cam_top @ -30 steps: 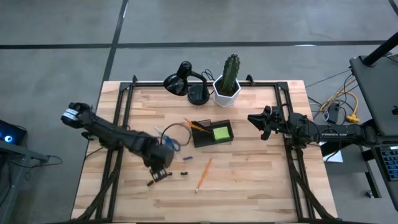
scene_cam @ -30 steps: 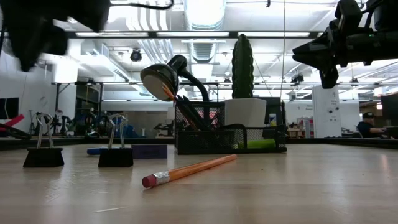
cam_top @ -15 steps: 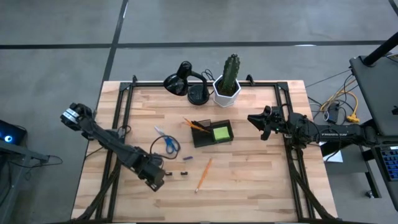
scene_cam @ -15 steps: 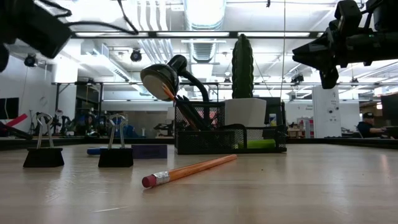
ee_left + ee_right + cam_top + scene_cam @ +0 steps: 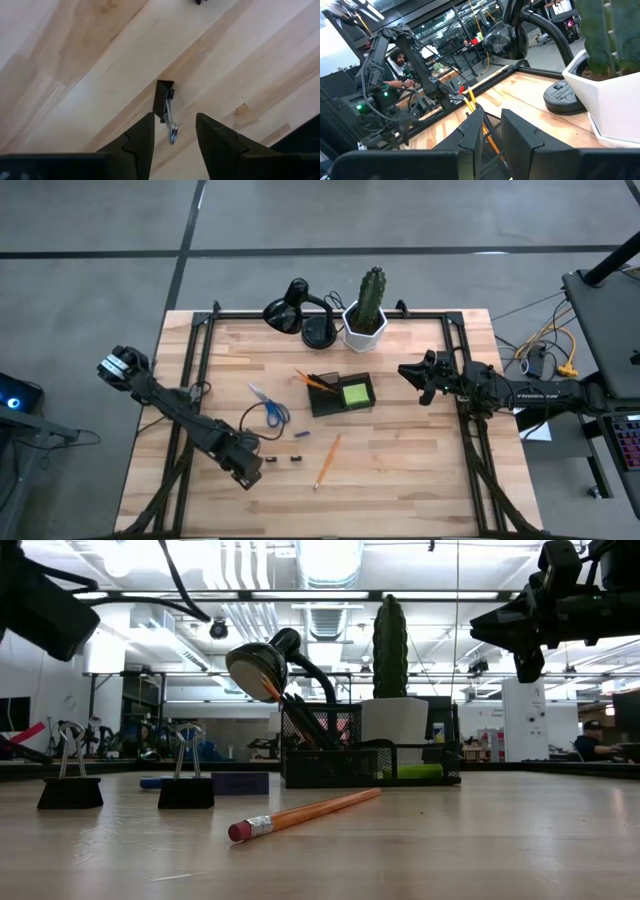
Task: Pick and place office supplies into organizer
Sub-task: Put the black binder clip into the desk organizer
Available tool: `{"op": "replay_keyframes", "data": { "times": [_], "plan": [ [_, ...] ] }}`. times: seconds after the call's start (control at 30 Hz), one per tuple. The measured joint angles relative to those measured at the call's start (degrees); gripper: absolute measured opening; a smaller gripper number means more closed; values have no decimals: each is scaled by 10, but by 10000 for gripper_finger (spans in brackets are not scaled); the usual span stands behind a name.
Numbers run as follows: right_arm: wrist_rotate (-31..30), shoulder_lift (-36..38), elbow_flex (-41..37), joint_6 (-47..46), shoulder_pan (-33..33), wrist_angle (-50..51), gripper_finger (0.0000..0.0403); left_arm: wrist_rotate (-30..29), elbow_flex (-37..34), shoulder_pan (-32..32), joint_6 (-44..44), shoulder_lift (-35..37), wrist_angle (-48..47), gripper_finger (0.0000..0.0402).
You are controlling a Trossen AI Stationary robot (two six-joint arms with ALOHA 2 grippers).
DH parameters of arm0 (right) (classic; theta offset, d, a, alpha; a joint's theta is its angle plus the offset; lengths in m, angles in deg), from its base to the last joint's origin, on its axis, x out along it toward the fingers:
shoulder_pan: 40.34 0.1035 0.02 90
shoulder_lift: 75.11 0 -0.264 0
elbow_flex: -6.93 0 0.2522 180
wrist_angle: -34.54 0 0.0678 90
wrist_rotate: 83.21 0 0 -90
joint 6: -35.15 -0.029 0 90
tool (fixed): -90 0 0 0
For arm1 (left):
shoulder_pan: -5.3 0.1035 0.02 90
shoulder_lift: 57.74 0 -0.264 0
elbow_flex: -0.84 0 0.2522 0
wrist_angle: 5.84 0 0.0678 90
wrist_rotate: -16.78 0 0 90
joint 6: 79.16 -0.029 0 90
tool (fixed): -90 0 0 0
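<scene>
Since a second ago the left gripper (image 5: 250, 471) has been drawn back from beside the scissors (image 5: 270, 409) to the near left of the table (image 5: 400, 480); its fingers (image 5: 140, 137) are seen apart above a binder clip (image 5: 165, 102), holding nothing. The right gripper (image 5: 412, 372) is held right of the organizer (image 5: 341, 395), fingers slightly apart and empty. A green sticky pad (image 5: 355, 392) and pencils (image 5: 318, 382) are held in the organizer. A loose pencil (image 5: 327, 460) lies nearer. The organizer's far side is hidden in the low view.

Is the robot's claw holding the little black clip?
No, the left claw is open above the black clip, which lies on the wooden table untouched.
</scene>
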Motion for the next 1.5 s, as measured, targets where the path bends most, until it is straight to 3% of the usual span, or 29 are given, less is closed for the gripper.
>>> {"op": "replay_keyframes", "data": {
  "times": [1.5],
  "plan": [
    [0, 0, 0, 2, 0, 0, 59, -4, -22, -14, -30, 0, 30, 127]
  ]
}}
